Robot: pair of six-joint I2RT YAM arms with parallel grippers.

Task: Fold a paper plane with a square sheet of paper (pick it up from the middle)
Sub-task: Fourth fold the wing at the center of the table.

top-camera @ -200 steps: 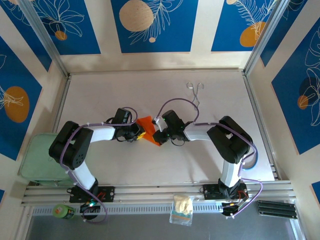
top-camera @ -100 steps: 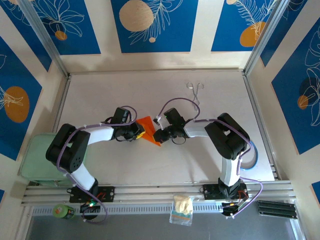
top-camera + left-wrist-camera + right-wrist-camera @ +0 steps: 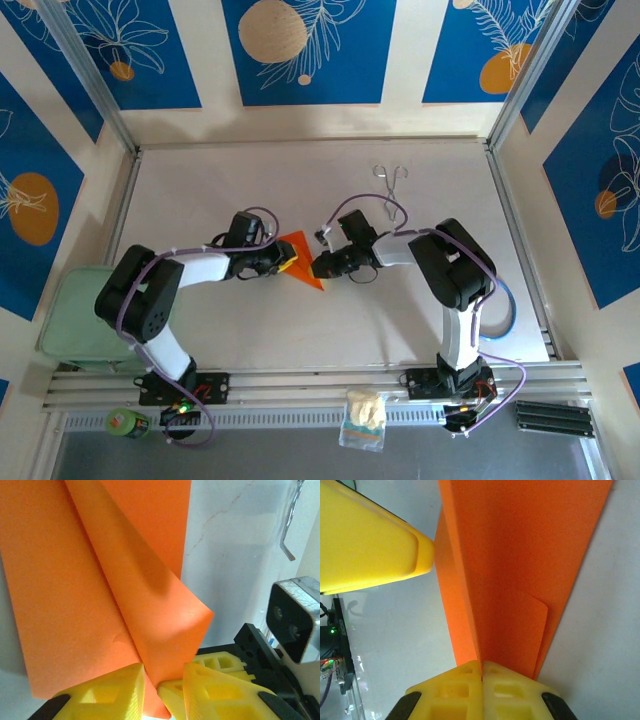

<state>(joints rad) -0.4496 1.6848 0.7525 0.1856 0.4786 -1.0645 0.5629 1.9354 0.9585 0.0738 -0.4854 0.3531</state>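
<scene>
**Only the right pincer clamped on the creased orange sheet**

From above, the sheet of paper point(image 3: 303, 262) sits near the middle of the bench point(image 3: 250, 330), just left of frame centre. It is a creased orange wedge with its tip pointing toward the lower right. The left pincer point(image 3: 284, 263) meets it from the left and the right pincer point(image 3: 318, 265) from the right, so the two arms close in on it from opposite sides. The metal tongs point(image 3: 390, 186) lie well apart, toward the upper right of the bench.

In the left wrist view the sheet of paper point(image 3: 75, 590) covers the upper left. One flap is lifted and slopes down to the lower centre. There it runs between the yellow fingers point(image 3: 107, 692) of the left pincer point(image 3: 162, 692), which is part open.

In the right wrist view the right pincer point(image 3: 481, 680) has its fingers pressed together at bottom centre, nipping the sheet of paper point(image 3: 520, 555) at its crease. A yellow finger of the left pincer point(image 3: 370, 545) sits at the upper left, against the sheet's edge.
</scene>
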